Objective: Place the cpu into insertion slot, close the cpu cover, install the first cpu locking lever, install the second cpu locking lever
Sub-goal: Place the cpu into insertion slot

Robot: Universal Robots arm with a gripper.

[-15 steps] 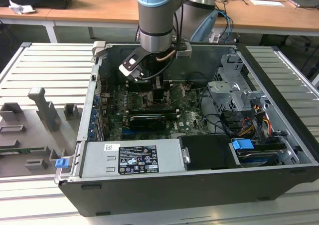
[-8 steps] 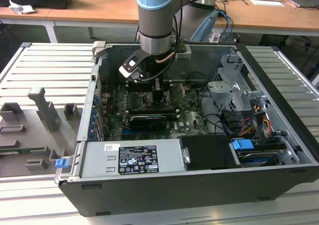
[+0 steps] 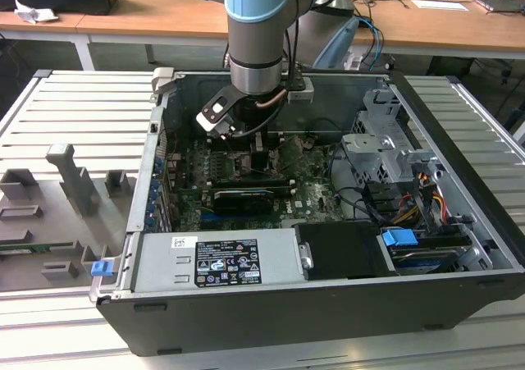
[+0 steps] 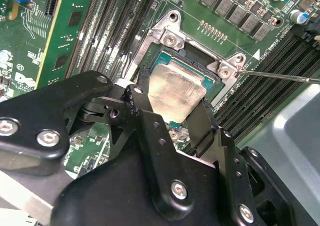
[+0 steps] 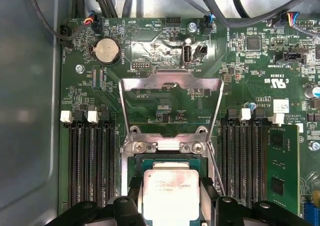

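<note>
**A:** Where is the cpu right now?

**B:** Look in the second wrist view. The cpu point(image 4: 177, 85) is in the gripper point(image 4: 174, 96), right over the insertion slot point(image 4: 198, 55). The pincer is wide open around it, with one finger on each of two opposite edges. I can't tell if the chip is all the way down in the slot.

**A:** And the cpu cover?

**B:** In the first wrist view the cpu cover point(image 5: 170, 79) is swung open on its hinge, so nothing lies on top of the chip.

**A:** How will it handle for you?

**B:** I think it is light, flat and stiff — it won't bend. The shiny top looks slippery, and the underside is probably easy to hurt. So you should hold it by the edges only, the way it is held now — flat and gentle.
</note>
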